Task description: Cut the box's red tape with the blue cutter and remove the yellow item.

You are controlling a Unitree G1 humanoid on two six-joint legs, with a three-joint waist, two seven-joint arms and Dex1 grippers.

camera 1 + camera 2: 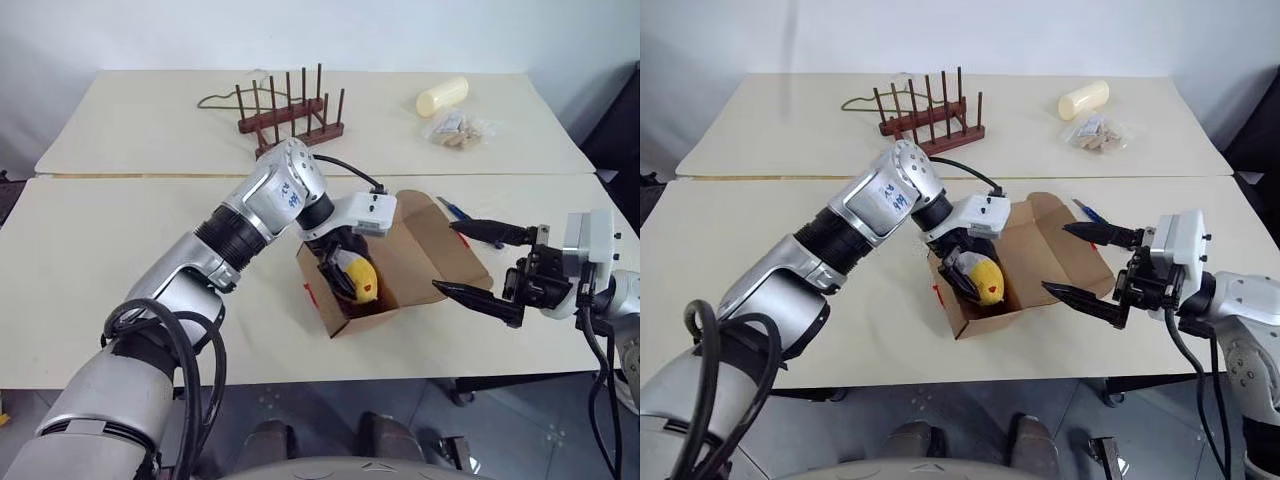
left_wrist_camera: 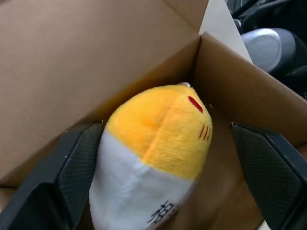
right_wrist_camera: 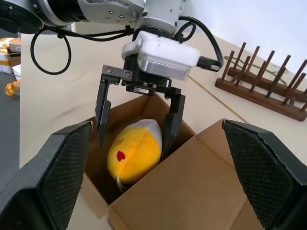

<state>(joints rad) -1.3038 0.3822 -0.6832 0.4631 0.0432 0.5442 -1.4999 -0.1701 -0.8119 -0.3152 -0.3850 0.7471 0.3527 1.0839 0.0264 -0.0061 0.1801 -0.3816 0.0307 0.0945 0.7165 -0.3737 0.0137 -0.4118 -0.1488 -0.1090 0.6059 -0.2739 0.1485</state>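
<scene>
I have the left hand (image 3: 135, 122) lowered into the open box (image 1: 425, 250) at the middle of the worktop (image 1: 100, 230), its two fingers spread wide and straddling the yellow toy (image 1: 358, 277), which sits low against the box's near wall. The fingers have not closed on it; the left wrist view shows a gap on either side of the plush. My right hand (image 1: 478, 262) hovers just right of the box beside the laid-back flap, fingers wide apart and empty. The blue cutter (image 1: 456, 211) lies on the worktop beyond the flap, and a patch of red tape (image 1: 311, 296) shows on the box's left outer face.

As I judge it, the risk is in the squeeze and lift: the toy is soft and rounded, so the fingers could slide off its taper, or one could catch the cardboard wall and drag the light box up with it. My right hand is not steadying the box.
</scene>
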